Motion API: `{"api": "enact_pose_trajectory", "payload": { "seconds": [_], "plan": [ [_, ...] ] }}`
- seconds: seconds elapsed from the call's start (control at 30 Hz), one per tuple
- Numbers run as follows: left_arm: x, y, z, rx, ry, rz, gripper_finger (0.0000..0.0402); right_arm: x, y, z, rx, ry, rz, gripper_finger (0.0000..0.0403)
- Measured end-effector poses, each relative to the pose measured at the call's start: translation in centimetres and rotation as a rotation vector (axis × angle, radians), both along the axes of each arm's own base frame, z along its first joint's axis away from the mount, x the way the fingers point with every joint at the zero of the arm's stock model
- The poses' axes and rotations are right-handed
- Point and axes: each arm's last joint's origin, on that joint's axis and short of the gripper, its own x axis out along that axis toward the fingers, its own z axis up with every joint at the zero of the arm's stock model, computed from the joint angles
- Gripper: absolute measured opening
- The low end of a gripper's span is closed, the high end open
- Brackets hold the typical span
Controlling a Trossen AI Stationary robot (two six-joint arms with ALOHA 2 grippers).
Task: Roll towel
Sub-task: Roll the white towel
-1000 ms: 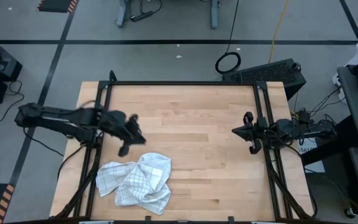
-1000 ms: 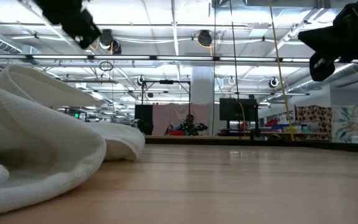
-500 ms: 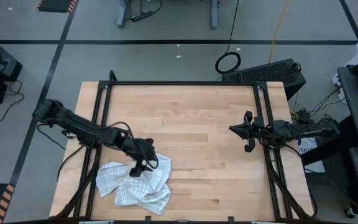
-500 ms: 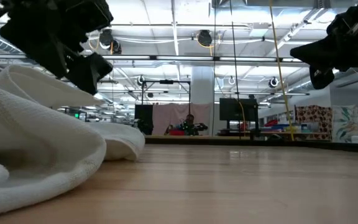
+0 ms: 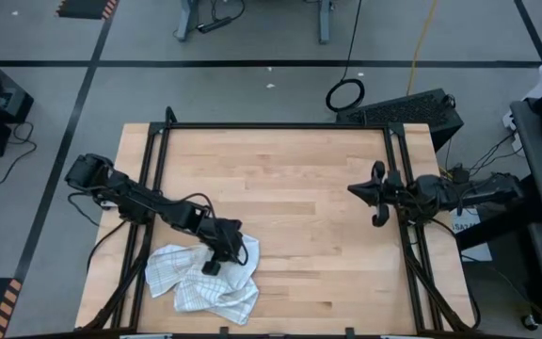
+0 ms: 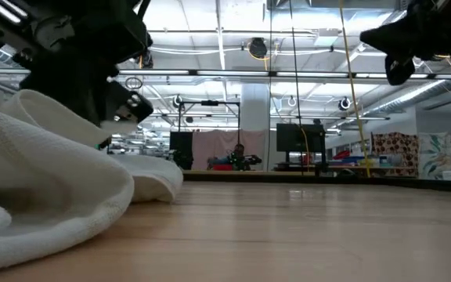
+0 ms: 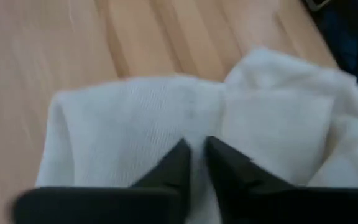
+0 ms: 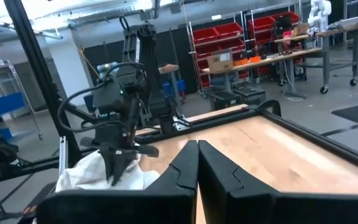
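Presently we record the towel (image 5: 205, 275) as a crumpled heap at the lower left of the high view, on the worktop (image 5: 299, 188) near its front edge. Nothing is rolled yet; flattening and rolling both remain, in our judgement. The heap shows no clear long axis, though it spreads slightly left to right. The left end effector (image 5: 216, 262) sits on the heap's upper right part, fingers nearly together, seemingly pinching a fold. The right end effector (image 5: 376, 193) waits at right, fingers closed, empty.
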Motion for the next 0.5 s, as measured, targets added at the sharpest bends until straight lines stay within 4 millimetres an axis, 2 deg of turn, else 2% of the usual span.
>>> {"api": "enact_pose_trajectory", "payload": {
  "seconds": [0.03, 0.1, 0.27, 0.5],
  "plan": [
    [0.2, 0.0, 0.3, -0.001, -0.015, 0.006, 0.0016, 0.2, 0.0, 0.3, -0.009, 0.007, 0.003, 0.0000],
    [0.4, 0.2, 1.4, 0.017, -0.060, 0.033, 0.0014, 0.7, 0.2, 0.9, -0.028, 0.026, 0.023, 0.0000],
    [1.2, 0.5, 5.8, 0.150, -0.279, 0.083, 0.0012, 2.6, 0.9, 1.0, -0.078, 0.085, 0.055, 0.0000],
    [0.5, 2.4, 12.2, 0.368, -0.537, 0.284, 0.0007, 5.4, 3.2, -0.8, -0.128, 0.177, 0.186, 0.0005]
  ]
}}
